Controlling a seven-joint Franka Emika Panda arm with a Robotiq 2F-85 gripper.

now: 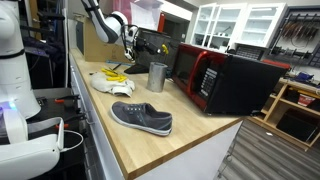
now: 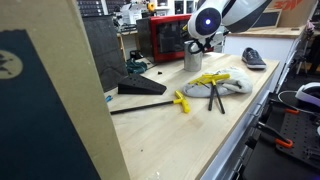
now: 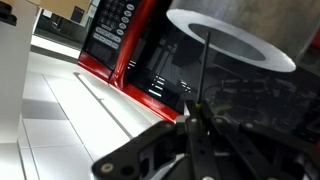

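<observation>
White cloth with yellow-handled tools [image 1: 108, 80] lies down-left of the gripper [image 3: 197, 110]. Fingers are together, pinched on a thin dark rod [image 3: 204, 70]. Steel cup [image 1: 157, 77] stands just below; the rod crosses its mouth in wrist view. Red microwave [image 1: 215, 78] sits right, beyond the cup. Grey shoe [image 1: 141, 118] lies well apart.

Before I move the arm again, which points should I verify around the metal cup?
1. The fingers are shut on the thin dark rod: ok.
2. The metal cup stands upright on the counter: ok.
3. The rod's tip is inside the cup: cannot tell.
4. There is room between the cup and the red microwave: not ok, they stand close.
5. The shoe lies apart from the cup: ok.
</observation>
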